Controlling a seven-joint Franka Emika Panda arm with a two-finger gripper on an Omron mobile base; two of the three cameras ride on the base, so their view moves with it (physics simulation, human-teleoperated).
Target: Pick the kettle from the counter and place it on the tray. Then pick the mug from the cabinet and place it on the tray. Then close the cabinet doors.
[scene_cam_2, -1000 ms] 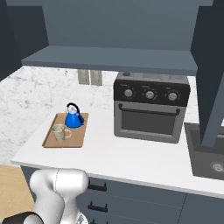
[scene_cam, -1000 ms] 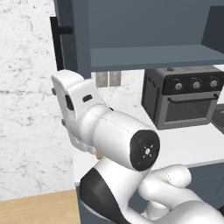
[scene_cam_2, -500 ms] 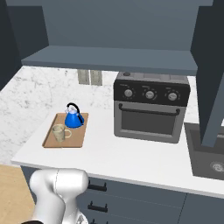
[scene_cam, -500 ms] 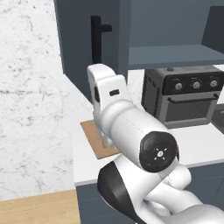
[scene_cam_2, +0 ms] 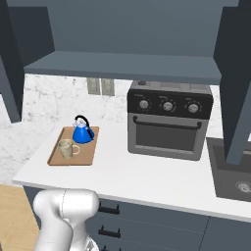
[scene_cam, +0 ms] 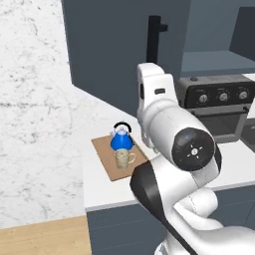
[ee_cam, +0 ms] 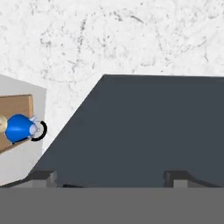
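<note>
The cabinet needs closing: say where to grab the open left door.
Probably the black bar handle on the door. It stands upright and off the panel, so come at it from the handle face, with the jaws across the bar.

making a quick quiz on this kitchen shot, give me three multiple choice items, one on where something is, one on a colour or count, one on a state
1. Where does the mug stand?
A. on the tray, beside the kettle
B. inside the oven
C. in the sink

2. What colour is the kettle?
A. red
B. bright blue
C. green

3. How do the cabinet doors stand?
A. both shut
B. taken off
C. open, shelf showing

Answers: 1 A, the right base view shows mug and kettle together on the wooden board. 2 B, its body is blue under a black handle. 3 C, the panels swing outward either side of the bare shelf.
</note>
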